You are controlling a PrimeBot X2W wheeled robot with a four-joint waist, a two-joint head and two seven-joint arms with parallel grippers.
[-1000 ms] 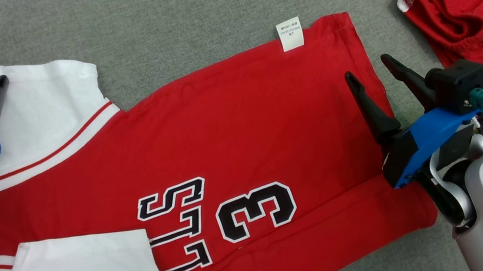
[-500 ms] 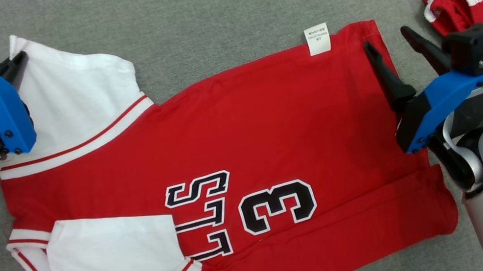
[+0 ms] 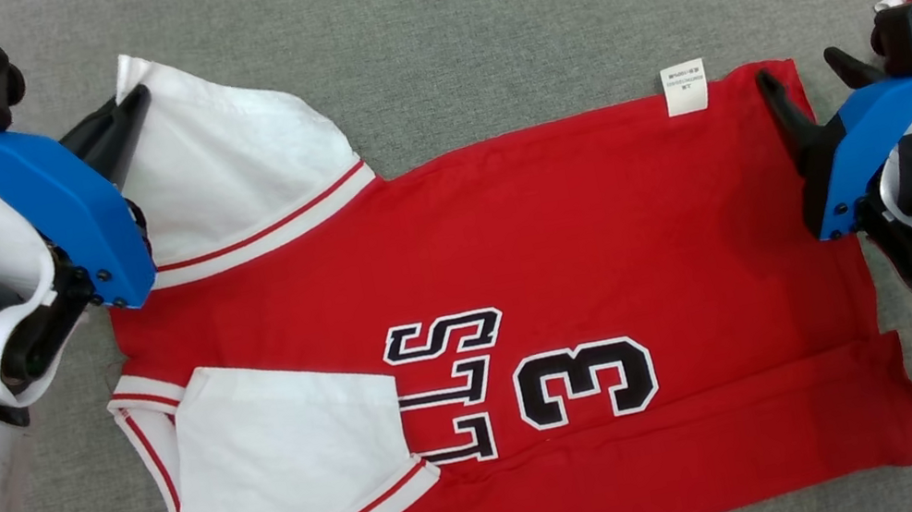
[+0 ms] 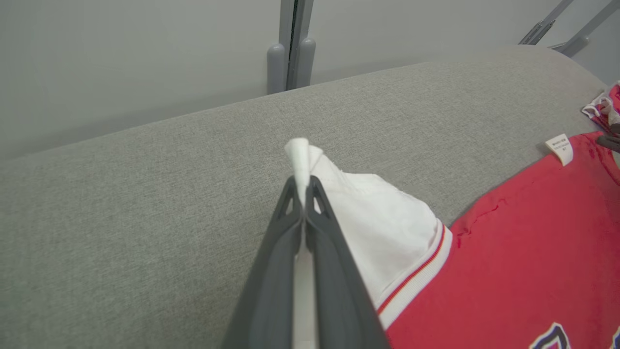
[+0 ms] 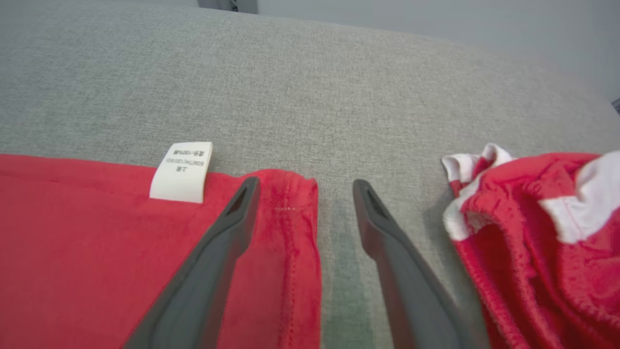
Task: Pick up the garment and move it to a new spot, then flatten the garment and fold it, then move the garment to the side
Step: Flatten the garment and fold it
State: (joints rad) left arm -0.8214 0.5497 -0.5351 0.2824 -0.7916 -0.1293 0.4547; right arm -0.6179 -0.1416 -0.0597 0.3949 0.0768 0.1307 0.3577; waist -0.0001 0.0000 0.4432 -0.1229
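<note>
your left gripper (image 4: 302,186) is pinched tight on the outer corner of the far white sleeve (image 3: 235,173), a tuft of white cloth poking out past the tips, so you hold the garment (image 3: 568,255) at one end of its far edge; the red jersey lies spread across the grey padded surface (image 3: 467,1), number side up, its near sleeve (image 3: 292,444) folded in over the chest and a crease running along the near side; your right gripper (image 5: 306,184) is spread wide and holds nothing, one finger over red cloth and the other over bare grey, straddling the far hem corner (image 5: 295,194) just beside the white care label (image 5: 181,172); that pairing looks chosen so both ends of the far edge can be lifted together and brought toward you, which i judge to be the fold in hand; the right side has to drop and close on that corner first, or the cloth will likely drag skewed from the left pinch alone; for room, the grey beyond the far edge is open up to its rim, and there is bare grey around the held sleeve; the near side is taken up by the jersey itself; mind the second red bundle (image 5: 533,228) lying near your right fingers, apart from the hem but close enough to snag if you swing outward.
</note>
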